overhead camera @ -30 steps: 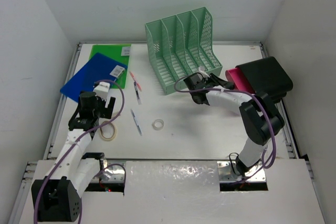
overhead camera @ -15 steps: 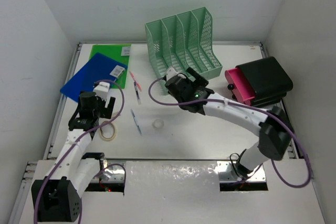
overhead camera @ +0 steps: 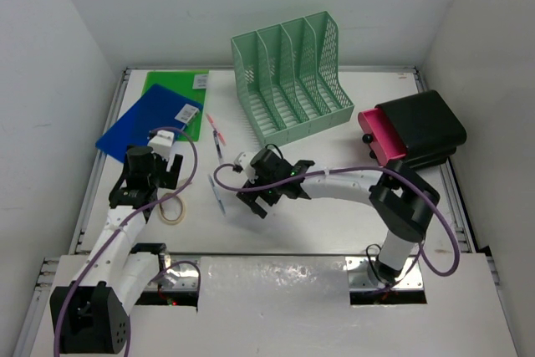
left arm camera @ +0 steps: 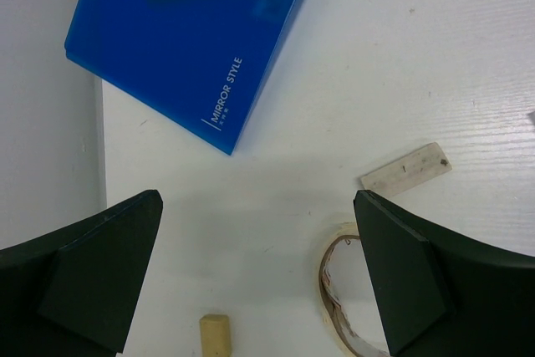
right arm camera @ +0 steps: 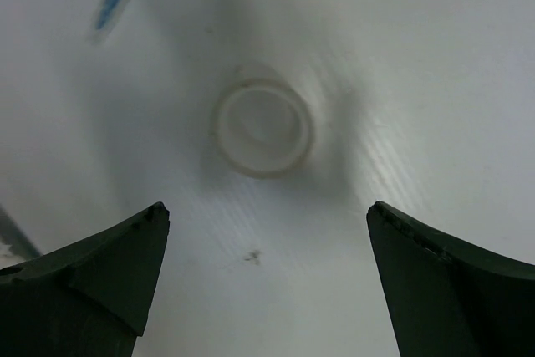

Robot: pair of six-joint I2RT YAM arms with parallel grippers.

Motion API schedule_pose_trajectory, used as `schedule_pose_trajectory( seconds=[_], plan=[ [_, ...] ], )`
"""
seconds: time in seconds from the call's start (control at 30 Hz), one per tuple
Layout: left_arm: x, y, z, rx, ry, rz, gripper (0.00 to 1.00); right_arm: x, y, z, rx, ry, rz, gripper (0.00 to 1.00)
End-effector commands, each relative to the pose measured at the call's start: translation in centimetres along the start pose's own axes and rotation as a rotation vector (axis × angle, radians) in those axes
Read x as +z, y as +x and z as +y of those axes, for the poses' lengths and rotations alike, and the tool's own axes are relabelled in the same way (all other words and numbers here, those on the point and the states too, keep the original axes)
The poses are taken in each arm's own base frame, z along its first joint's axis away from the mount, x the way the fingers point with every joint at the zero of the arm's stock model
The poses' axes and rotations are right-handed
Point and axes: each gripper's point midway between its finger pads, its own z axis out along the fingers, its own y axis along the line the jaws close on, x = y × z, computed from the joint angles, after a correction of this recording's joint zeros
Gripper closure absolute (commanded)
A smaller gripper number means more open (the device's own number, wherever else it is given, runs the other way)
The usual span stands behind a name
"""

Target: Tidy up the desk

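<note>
The desk (overhead camera: 334,223) is a white tabletop with metal rails. My right gripper (overhead camera: 261,196) reaches left across its middle and hangs open just above a small clear tape ring (right arm camera: 262,127), which lies flat slightly ahead of the gripper (right arm camera: 267,206) and untouched. The top view hides that ring under the arm. A blue pen (overhead camera: 219,196) lies just left of it. My left gripper (overhead camera: 149,183) stands open and empty over the left side. In its wrist view the gripper (left arm camera: 258,198) shows a masking tape ring (left arm camera: 343,290) by its right finger and a blue folder (left arm camera: 184,39) ahead.
A mint-green mesh file rack (overhead camera: 292,77) stands at the back. A black and pink case (overhead camera: 414,131) sits at the right edge. A green folder (overhead camera: 175,89) lies under the blue one. Two pens (overhead camera: 219,141), a white strip (left arm camera: 407,168) and a cream stub (left arm camera: 215,336) lie loose.
My right arm swung from beside the rack and case leftward to the desk's middle, and its jaws opened. The left arm has not moved.
</note>
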Motion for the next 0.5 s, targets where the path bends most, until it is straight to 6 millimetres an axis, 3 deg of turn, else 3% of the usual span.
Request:
schedule_pose_trajectory(
  seconds=[0.0, 0.23, 0.47],
  plan=[
    [-0.1, -1.4, 0.9, -0.028, -0.034, -0.048, 0.01, 0.2, -3.9, 3.6, 0.001, -0.146, -0.099, 0.03],
    [0.1, -1.4, 0.9, -0.027, -0.033, -0.044, 0.01, 3.1, -2.8, 1.8, 0.023, -0.041, -0.011, 0.07],
    [0.1, -1.4, 0.9, -0.027, -0.035, -0.044, 0.01, 4.2, -3.1, 0.5, 0.011, 0.032, 0.016, 0.17]
  ],
)
